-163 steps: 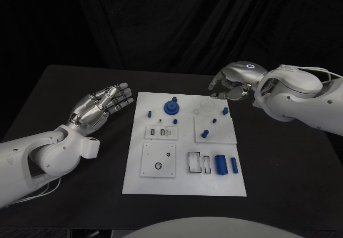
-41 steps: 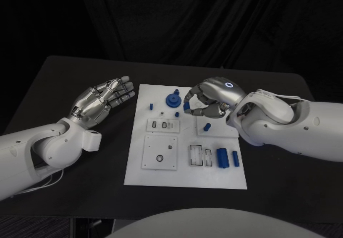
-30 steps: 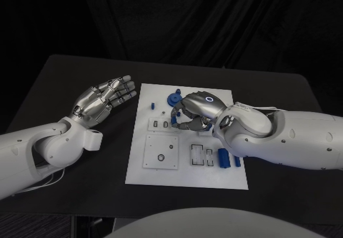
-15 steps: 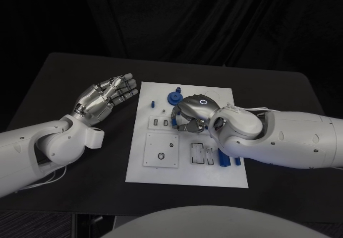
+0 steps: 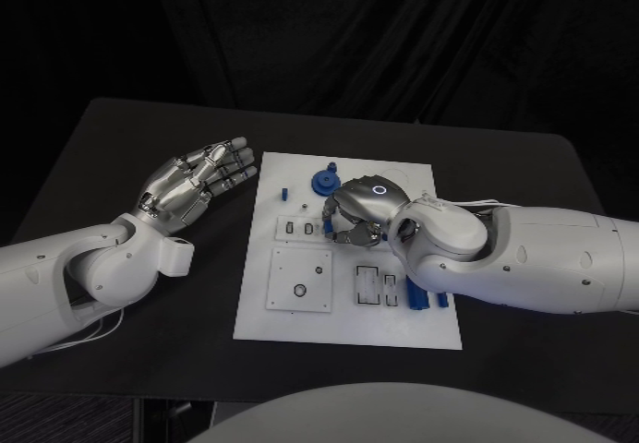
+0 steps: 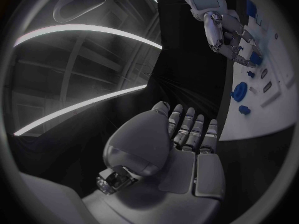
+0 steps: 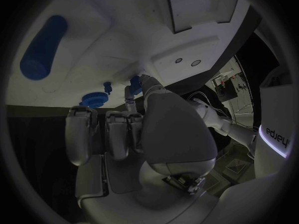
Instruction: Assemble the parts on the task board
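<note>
The white task board (image 5: 286,318) lies in the middle of the table. My right hand (image 5: 353,214) hovers low over the board's centre with its fingers curled down. It pinches a small blue part (image 7: 134,83) at its fingertips, right above the board (image 7: 124,35). A blue gear (image 5: 324,183) stands at the board's far edge, with a small blue peg (image 5: 283,195) to its left. My left hand (image 5: 199,180) rests open and palm sideways, left of the board and holding nothing. Blue cylinders (image 5: 415,298) lie partly hidden under my right forearm.
White inset plates sit on the board: one with slots (image 5: 304,229), a square one with a hole (image 5: 301,281), and one with long slots (image 5: 376,284). The black table (image 5: 533,185) extends on all sides. In the left wrist view my left hand (image 6: 187,139) faces the gear (image 6: 239,91).
My right hand has come from the board's far right corner to its middle with the small blue part, and has held still for the last half second. The left hand has not moved.
</note>
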### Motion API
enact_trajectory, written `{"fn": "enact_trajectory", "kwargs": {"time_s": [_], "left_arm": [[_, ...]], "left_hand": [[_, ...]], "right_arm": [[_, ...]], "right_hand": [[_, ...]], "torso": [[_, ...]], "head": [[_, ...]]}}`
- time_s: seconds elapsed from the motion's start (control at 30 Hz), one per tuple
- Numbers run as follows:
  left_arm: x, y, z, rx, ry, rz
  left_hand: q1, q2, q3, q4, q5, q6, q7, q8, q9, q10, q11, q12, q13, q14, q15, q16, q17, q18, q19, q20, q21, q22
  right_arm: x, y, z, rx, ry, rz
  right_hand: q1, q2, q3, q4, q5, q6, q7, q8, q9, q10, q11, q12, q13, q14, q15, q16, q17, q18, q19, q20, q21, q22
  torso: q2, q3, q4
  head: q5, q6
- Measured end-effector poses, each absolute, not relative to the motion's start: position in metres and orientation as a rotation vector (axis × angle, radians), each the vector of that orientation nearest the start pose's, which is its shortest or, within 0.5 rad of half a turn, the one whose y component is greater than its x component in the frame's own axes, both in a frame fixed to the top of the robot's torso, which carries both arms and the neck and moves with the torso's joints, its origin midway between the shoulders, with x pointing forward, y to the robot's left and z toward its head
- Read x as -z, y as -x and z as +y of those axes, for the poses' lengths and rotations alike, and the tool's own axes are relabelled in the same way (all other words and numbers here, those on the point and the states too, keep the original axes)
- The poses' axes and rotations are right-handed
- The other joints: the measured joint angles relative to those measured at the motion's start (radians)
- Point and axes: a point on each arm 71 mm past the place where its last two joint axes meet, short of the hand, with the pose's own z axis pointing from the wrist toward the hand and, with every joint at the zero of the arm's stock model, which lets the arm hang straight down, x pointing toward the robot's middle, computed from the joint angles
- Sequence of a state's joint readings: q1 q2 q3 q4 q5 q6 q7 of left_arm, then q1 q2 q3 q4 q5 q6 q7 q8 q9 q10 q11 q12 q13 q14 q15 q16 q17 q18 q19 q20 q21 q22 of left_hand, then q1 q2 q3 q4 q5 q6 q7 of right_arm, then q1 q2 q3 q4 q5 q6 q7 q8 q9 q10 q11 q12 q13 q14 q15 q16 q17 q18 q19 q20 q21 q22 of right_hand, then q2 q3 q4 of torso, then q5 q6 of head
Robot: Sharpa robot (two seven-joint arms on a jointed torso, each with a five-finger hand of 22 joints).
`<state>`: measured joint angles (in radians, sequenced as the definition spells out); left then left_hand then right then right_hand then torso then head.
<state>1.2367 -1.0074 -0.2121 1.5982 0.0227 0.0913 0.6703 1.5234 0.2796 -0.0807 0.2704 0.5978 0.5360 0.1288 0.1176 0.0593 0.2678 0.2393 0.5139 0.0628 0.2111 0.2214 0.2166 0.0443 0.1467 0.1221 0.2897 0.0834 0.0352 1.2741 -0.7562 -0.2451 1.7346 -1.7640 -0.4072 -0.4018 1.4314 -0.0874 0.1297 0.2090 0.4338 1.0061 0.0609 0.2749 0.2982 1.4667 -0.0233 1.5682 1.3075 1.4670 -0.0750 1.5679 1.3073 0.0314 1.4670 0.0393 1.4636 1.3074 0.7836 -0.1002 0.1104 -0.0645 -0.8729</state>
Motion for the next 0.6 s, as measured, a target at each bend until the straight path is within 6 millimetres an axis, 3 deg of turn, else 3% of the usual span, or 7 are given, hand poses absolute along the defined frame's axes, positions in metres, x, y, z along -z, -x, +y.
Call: {"fn": "enact_trajectory", "kwargs": {"time_s": [0.17, 0.27, 0.3, 0.33, 0.37, 0.4, 0.6], "left_arm": [[0.195, -0.4444, 0.2538, 1.933, 0.998, 1.397], [0.1952, -0.4446, 0.2541, 1.931, 0.999, 1.398], [0.1953, -0.4447, 0.2541, 1.931, 0.999, 1.398], [0.1954, -0.4449, 0.254, 1.931, 0.999, 1.399], [0.1954, -0.4449, 0.2538, 1.931, 0.999, 1.399], [0.1955, -0.445, 0.2536, 1.931, 0.999, 1.4], [0.1961, -0.4452, 0.2536, 1.93, 1.001, 1.402]], "left_hand": [[0.0, 0.0, 0.0, 0.0, 0.0, 0.0, 0.0, 0.0, 0.0, 0.0, 0.0, 0.0, 0.0, 0.0, 0.0, 0.0, 0.0, 0.0, 0.0, 0.0, 0.0, 0.0], [0.0, 0.0, 0.0, 0.0, 0.0, 0.0, 0.0, 0.0, 0.0, 0.0, 0.0, 0.0, 0.0, 0.0, 0.0, 0.0, 0.0, 0.0, 0.0, 0.0, 0.0, 0.0], [0.0, 0.0, 0.0, 0.0, 0.0, 0.0, 0.0, 0.0, 0.0, 0.0, 0.0, 0.0, 0.0, 0.0, 0.0, 0.0, 0.0, 0.0, 0.0, 0.0, 0.0, 0.0], [0.0, 0.0, 0.0, 0.0, 0.0, 0.0, 0.0, 0.0, 0.0, 0.0, 0.0, 0.0, 0.0, 0.0, 0.0, 0.0, 0.0, 0.0, 0.0, 0.0, 0.0, 0.0], [0.0, 0.0, 0.0, 0.0, 0.0, -0.002, 0.002, 0.0, 0.0, 0.0, 0.0, 0.0, 0.0, 0.0, 0.0, 0.0, 0.0, 0.0, 0.0, 0.0, 0.0, 0.0], [0.0, 0.0, 0.003, -0.003, 0.0, -0.004, 0.003, 0.0, 0.0, 0.0, 0.0, 0.0, 0.0, 0.0, 0.0, 0.0, 0.0, 0.0, 0.0, 0.0, 0.0, 0.0], [0.0, 0.0, 0.003, -0.003, 0.0, -0.003, 0.003, 0.0, 0.0, 0.0, 0.0, 0.0, 0.0, 0.0, 0.0, 0.0, 0.0, 0.0, 0.0, 0.0, 0.0, 0.0]], "right_arm": [[0.1984, -0.4227, -0.1143, -0.547, 0.425, 1.583], [0.1987, -0.4238, -0.1137, -0.542, 0.43, 1.585], [0.1989, -0.4241, -0.1134, -0.541, 0.431, 1.585], [0.1991, -0.4245, -0.113, -0.54, 0.433, 1.586], [0.1991, -0.4248, -0.1126, -0.539, 0.435, 1.587], [0.1993, -0.4252, -0.1123, -0.538, 0.436, 1.587], [0.2014, -0.4274, -0.1124, -0.525, 0.447, 1.598]], "right_hand": [[-0.002, -0.001, 0.0, 0.0, -0.001, -0.004, -0.003, 0.005, 0.0, 0.0, 0.0, 0.0, 0.0, 0.0, 0.0, 0.0, 0.0, 0.0, 0.0, 0.0, 0.0, 0.0], [-0.02, -0.001, 0.0, 0.0, -0.025, -0.023, 0.005, 0.04, 0.0, -0.001, 0.009, 0.0, 0.0, 0.0, 0.0, 0.0, 0.0, 0.0, 0.0, 0.0, 0.0, 0.0], [-0.03, 0.001, 0.0, 0.0, -0.034, -0.032, 0.007, 0.041, 0.021, -0.003, 0.011, 0.0, 0.0, 0.0, 0.0, 0.0, 0.0, 0.0, 0.0, 0.0, 0.0, 0.0], [-0.032, 0.003, -0.001, 0.001, -0.041, -0.04, 0.012, 0.04, 0.085, 0.0, 0.015, 0.0, 0.0, 0.0, 0.0, 0.0, 0.0, 0.0, 0.0, 0.0, -0.004, 0.0], [-0.034, 0.002, -0.002, 0.002, -0.051, -0.043, 0.014, 0.035, 0.086, 0.0, 0.015, 0.0, 0.0, -0.002, 0.002, 0.0, 0.0, 0.0, 0.0, 0.0, -0.004, 0.0], [-0.045, 0.003, -0.006, 0.006, -0.072, -0.052, 0.018, 0.026, 0.114, 0.0, 0.022, 0.0, 0.0, -0.002, 0.009, 0.0, 0.0, 0.0, 0.0, 0.0, -0.004, 0.0], [-0.068, -0.003, -0.013, 0.013, -0.157, -0.114, 0.035, -0.021, 0.108, 0.0, 0.022, 0.0, 0.0, -0.001, 0.01, 0.0, 0.0, 0.0, 0.0, 0.007, -0.004, 0.0]], "torso": [[0.0, -0.0001, -0.0002], [0.0, -0.0001, -0.0002], [0.0, -0.0001, -0.0002], [0.0, -0.0001, -0.0002], [0.0, -0.0001, -0.0002], [0.0, -0.0001, -0.0002], [0.0, -0.0002, -0.0001]], "head": [[-0.002, 0.0], [-0.002, 0.0], [-0.002, 0.0], [-0.002, 0.0], [-0.003, 0.0], [-0.003, 0.0], [-0.002, 0.0]]}}
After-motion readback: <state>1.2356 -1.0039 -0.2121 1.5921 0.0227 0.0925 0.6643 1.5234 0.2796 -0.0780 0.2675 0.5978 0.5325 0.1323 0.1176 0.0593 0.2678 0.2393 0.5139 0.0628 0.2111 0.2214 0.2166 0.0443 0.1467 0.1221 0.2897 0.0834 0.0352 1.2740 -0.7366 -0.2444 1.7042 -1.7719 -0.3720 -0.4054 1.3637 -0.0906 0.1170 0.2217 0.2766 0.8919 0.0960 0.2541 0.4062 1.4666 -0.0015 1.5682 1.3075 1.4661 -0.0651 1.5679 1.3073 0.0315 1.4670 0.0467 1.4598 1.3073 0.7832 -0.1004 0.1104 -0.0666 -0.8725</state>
